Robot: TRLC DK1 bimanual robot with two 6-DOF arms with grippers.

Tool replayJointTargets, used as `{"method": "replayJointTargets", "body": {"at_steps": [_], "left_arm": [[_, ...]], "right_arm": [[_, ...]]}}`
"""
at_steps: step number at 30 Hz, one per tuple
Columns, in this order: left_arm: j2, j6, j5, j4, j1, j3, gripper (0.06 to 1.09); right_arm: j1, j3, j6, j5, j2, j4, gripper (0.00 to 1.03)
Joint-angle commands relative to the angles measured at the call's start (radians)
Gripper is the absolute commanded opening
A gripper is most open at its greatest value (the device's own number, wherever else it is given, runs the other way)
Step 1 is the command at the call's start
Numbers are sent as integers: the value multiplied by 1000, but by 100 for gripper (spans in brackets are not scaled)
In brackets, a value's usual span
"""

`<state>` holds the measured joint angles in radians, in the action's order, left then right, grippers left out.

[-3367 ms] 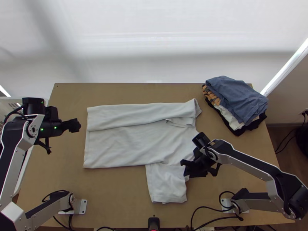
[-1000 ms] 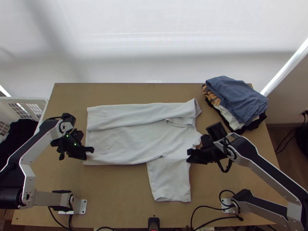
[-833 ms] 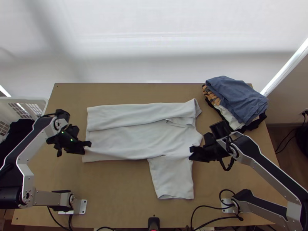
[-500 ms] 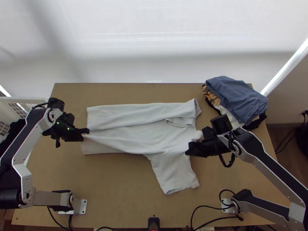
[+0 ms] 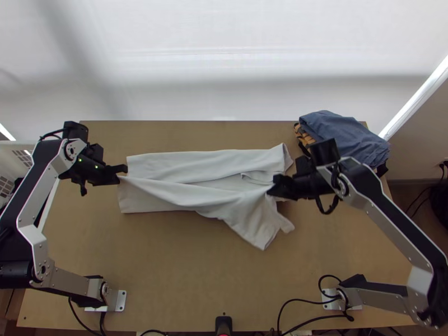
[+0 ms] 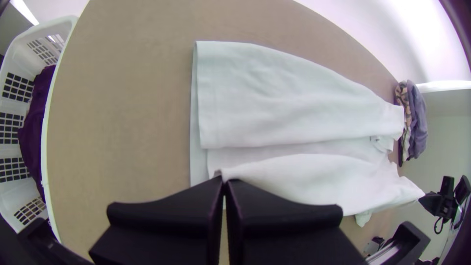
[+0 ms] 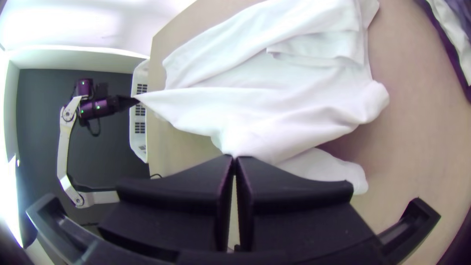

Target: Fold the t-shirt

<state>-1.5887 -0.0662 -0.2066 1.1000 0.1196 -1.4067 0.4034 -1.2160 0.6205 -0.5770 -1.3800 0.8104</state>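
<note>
A pale grey t-shirt (image 5: 207,193) lies across the table, its far side folded over in a long strip and its near side lifted. In the top view my left gripper (image 5: 122,172) is at the shirt's left end, and my right gripper (image 5: 273,187) is at its right part, with a sleeve hanging below. The left wrist view has the left gripper (image 6: 223,180) shut on a pinch of the near layer of the shirt (image 6: 294,108). In the right wrist view the right gripper (image 7: 234,159) is shut on the shirt (image 7: 255,113) near the sleeve.
A stack of folded clothes (image 5: 341,134), blue on top, lies at the table's back right, close behind the right gripper. A white basket (image 5: 19,159) with dark cloth stands off the left edge. Bare tabletop (image 5: 185,269) stretches in front of the shirt.
The left arm came down to the shirt's left end and took hold. Both grippers have since moved toward the table's far side, raising the near edge and drawing the near sleeve after it.
</note>
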Motion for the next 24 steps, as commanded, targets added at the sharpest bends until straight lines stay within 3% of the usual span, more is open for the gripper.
{"method": "replayJointTargets", "body": {"at_steps": [1, 24], "left_arm": [[-34, -30, -10, -2, -9, -60, 10], [-249, -156, 4, 9, -18, -337, 10]], "right_arm": [[-34, -80, 13, -12, -79, -11, 3], [-132, -521, 53, 60, -597, -11, 3]]}}
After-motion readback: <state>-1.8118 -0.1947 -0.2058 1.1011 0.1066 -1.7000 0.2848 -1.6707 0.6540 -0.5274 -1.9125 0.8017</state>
